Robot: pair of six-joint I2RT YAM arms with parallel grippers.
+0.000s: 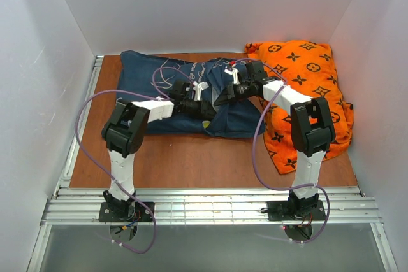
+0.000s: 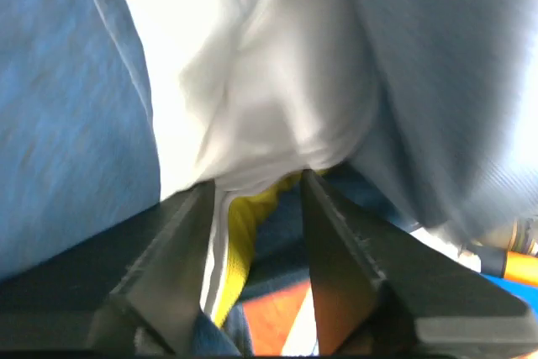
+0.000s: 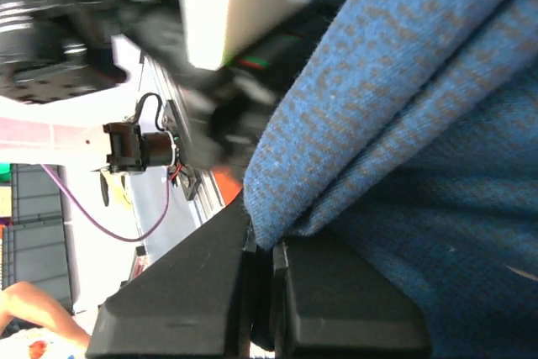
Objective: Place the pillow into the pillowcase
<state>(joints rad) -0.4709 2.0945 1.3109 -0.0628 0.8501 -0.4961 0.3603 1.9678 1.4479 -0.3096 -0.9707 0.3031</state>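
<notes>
The navy pillowcase (image 1: 146,78) lies bunched at the back of the table. In the top view the pillow is mostly hidden under the fabric and the two grippers. The left wrist view shows the white pillow (image 2: 269,81) and its yellow edge band (image 2: 239,224), with navy pillowcase cloth (image 2: 67,124) on both sides. My left gripper (image 2: 256,182) (image 1: 209,113) has its jaws apart, the pillow's bunched edge between the tips. My right gripper (image 3: 262,237) (image 1: 221,100) is shut on a fold of the pillowcase (image 3: 420,124), pinching it just right of the left gripper.
An orange cushion (image 1: 306,68) with dark monograms fills the back right corner, under the right arm's elbow. White walls close in on three sides. Metal rails (image 1: 210,205) run along the near edge by the arm bases. Purple cables loop beside each arm.
</notes>
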